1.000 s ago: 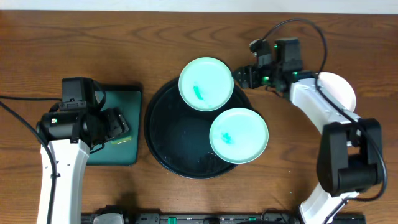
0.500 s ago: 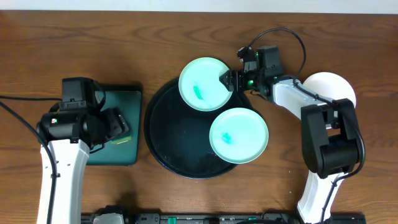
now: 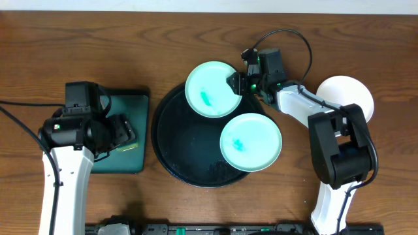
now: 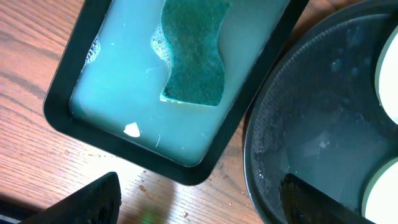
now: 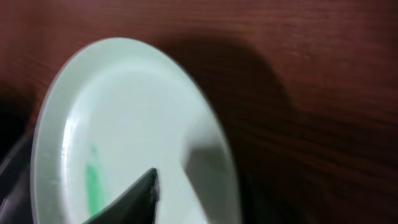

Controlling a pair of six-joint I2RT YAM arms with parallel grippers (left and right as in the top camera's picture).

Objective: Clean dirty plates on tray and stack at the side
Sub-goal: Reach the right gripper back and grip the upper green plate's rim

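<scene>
Bottom centre, the lower mint plate point(image 3: 251, 141) lies flat on the black tray point(image 3: 186, 147). At left, the left gripper point(image 4: 199, 180) hangs spread wide over the sponge point(image 4: 193, 56). Farther up, the right gripper point(image 3: 236, 83) meets the right rim of the upper mint plate point(image 3: 209, 91); whether it pinches, we cannot tell. We judge this the pickup for wiping, and next comes a firm rim pinch. Being round, the plate has no long axis. It faces up, overhanging the tray's top edge.
</scene>
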